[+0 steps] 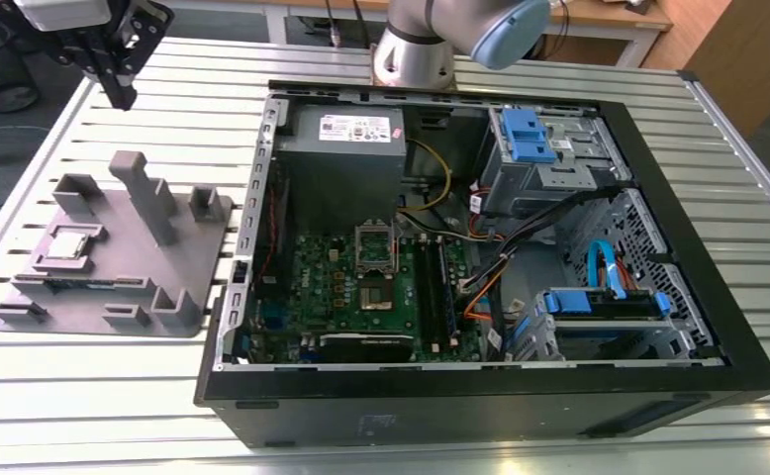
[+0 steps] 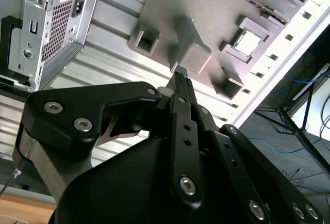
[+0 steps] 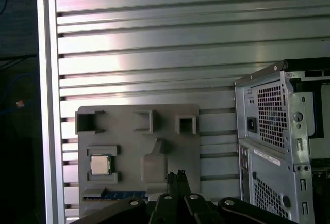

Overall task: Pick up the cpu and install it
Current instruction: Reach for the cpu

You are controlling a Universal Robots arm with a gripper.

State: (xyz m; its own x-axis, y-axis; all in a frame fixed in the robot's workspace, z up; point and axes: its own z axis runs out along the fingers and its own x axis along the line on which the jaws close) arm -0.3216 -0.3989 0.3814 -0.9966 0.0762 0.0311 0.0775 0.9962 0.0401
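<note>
Silver cpu (image 3: 100,164) seemingly flat in holder (image 3: 129,146).

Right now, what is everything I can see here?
cpu: one, silver, in a recess of the holder.
holder: one, grey, on the table at the exterior view's left of the case.
case: one, black, open, on the table.
circuit board: one, green, inside the case.
socket: one, metal-framed, on the circuit board.
table: one, silver, slatted.
robot arm: one, silver and blue, behind the case.
gripper: one, black, fingers shut and empty, above the table near the holder.
</note>
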